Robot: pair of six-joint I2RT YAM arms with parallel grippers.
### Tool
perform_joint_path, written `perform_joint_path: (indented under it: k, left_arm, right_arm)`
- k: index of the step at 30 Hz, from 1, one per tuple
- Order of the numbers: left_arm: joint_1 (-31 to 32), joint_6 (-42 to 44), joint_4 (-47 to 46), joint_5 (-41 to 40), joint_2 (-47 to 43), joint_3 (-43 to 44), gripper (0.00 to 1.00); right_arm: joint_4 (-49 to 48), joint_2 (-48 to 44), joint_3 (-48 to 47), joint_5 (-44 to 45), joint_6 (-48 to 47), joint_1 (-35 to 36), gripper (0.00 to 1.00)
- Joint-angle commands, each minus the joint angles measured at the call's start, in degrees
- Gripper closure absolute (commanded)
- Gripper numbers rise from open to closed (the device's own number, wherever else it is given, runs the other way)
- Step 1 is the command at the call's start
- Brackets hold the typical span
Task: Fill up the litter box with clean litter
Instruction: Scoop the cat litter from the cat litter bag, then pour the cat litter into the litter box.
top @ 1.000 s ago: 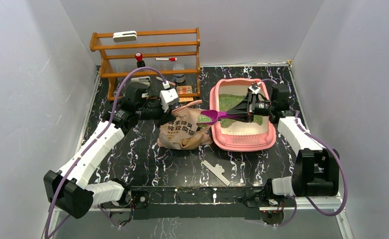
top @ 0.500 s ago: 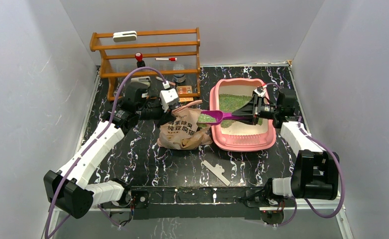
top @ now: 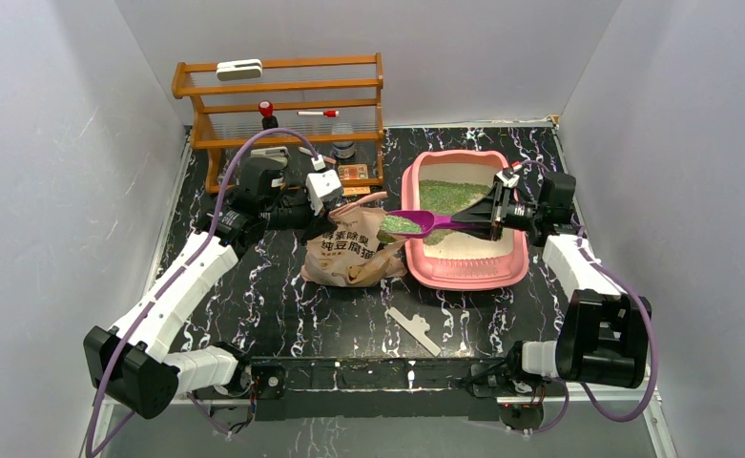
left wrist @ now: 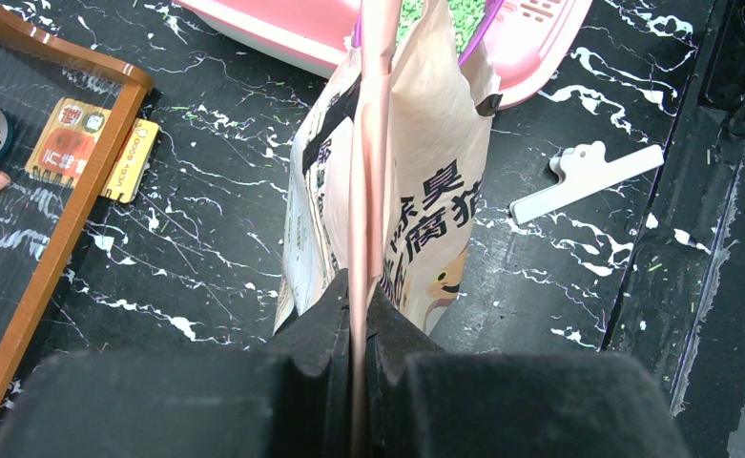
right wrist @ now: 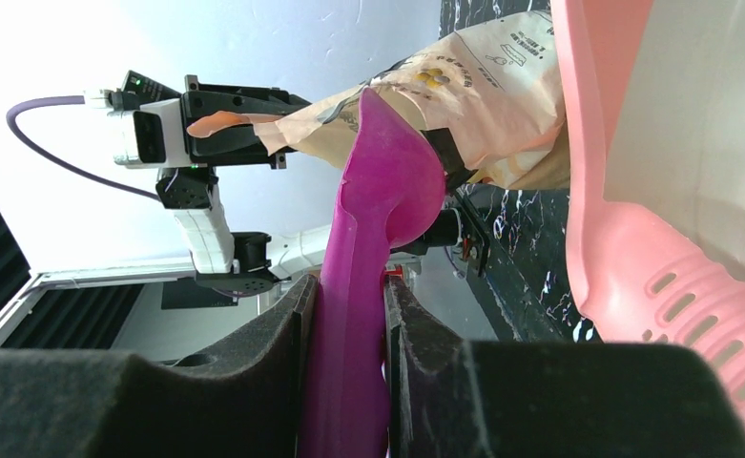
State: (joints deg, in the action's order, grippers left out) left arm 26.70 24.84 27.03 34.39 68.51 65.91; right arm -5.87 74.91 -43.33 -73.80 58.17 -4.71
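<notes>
Litter box (top: 464, 275) sits at two o'clock on the table (top: 282, 305), its long axis running twelve to six, with clean litter (top: 449, 196) spread over its twelve-o'clock half. Right gripper (top: 492, 218) has its fingers pinched tight on the purple scoop (top: 424, 224), gripping the handle. The scoop lies level, handle at three, bowl pointing nine, green granules inside, over the box's nine-o'clock rim. Left gripper (left wrist: 359, 286) is clamped on the pink top edge of the bag (top: 349, 253), which stands upright just beside the box.

Wooden rack (top: 282, 88) standing far left on marbled tabletop (top: 282, 305); beige printed bag (top: 344, 253) sitting mid-table; white clip (top: 414, 330) lying near front.
</notes>
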Motion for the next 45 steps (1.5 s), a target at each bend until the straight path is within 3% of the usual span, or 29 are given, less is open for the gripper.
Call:
perform_joint_path:
  k: [1,18,34,45]
  left_arm:
    - [0.11,-0.7,-3.33,3.73,-2.77,1.47,1.0]
    - [0.11,-1.11,-4.3,3.23,-2.41,1.1,1.0]
    - [0.15,-0.23,-4.69,4.41,-1.5,0.98,1.0]
    - [0.11,1.62,-4.22,7.43,0.3,2.39,1.0]
  right_arm:
    - [0.99,-2.7,-0.53,-2.49,-2.17,-1.7,1.0]
    - [5.09,-4.87,-2.72,-3.71,-5.01,-5.92,1.0]
    - [-5.09,-4.93,-3.05,-4.06,3.73,-13.21,1.0]
    - [-8.54,-0.87,-3.06,-2.62,4.8,-20.11,1.0]
